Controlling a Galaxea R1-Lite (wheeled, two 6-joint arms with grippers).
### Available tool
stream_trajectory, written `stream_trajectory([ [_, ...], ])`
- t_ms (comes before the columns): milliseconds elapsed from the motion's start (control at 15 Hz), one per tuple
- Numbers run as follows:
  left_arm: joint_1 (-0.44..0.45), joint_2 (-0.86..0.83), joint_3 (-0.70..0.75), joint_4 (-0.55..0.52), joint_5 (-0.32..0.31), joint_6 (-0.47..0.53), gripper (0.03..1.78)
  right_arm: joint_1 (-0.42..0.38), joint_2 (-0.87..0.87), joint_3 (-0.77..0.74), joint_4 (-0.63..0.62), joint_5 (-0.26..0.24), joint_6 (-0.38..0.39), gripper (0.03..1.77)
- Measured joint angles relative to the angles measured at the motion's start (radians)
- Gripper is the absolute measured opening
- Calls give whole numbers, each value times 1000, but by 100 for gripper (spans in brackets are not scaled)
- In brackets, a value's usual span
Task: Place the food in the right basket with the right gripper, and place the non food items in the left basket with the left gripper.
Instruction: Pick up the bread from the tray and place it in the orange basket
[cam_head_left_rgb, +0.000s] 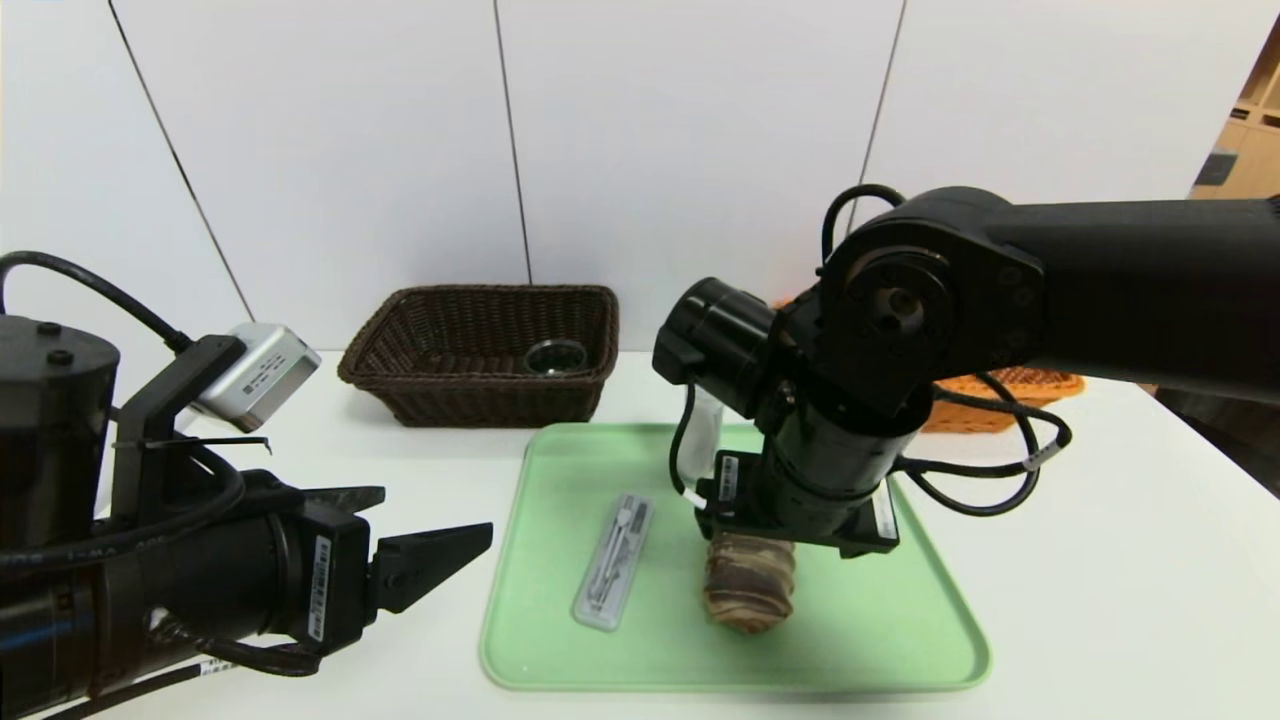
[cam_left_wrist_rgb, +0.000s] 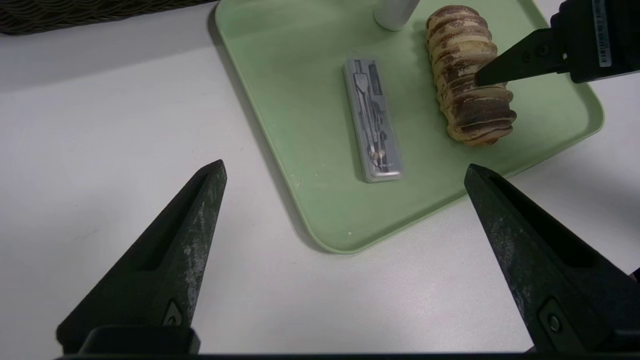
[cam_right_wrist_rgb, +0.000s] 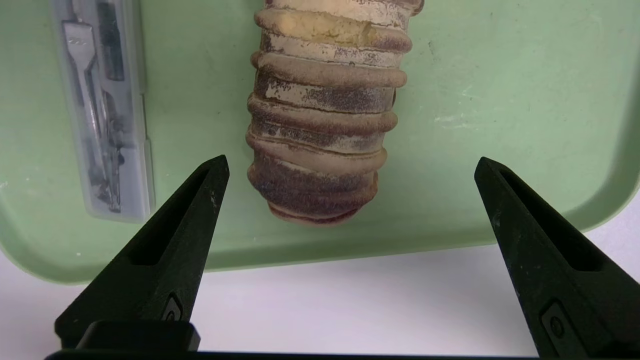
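Stretching beneath everything, the white table (cam_head_left_rgb: 1090, 560) carries the green tray (cam_head_left_rgb: 860, 640), with the dark brown left basket (cam_head_left_rgb: 480, 400) behind it towards the left and the orange right basket (cam_head_left_rgb: 1040, 388) behind towards the right, partly hidden by the right arm. The right gripper (cam_right_wrist_rgb: 352, 159) hangs over the tray, released, its jaws spread wide above the ridged brown bread (cam_right_wrist_rgb: 322, 120), which lies ungripped on the tray. The left gripper (cam_head_left_rgb: 437, 515), also released and holding nothing, waits beside the tray's left edge. A white upright item (cam_head_left_rgb: 702, 435) stands behind the bread; the slim clear-lidded case of metal tools (cam_head_left_rgb: 613, 562) lies to its left, and a clear round object (cam_head_left_rgb: 556, 357) sits inside the left basket
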Motion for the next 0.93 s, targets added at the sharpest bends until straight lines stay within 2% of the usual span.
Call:
stream_trajectory([
  [933, -1, 1, 0, -4, 0, 1, 169, -17, 57, -3, -18, -2, -2, 170],
])
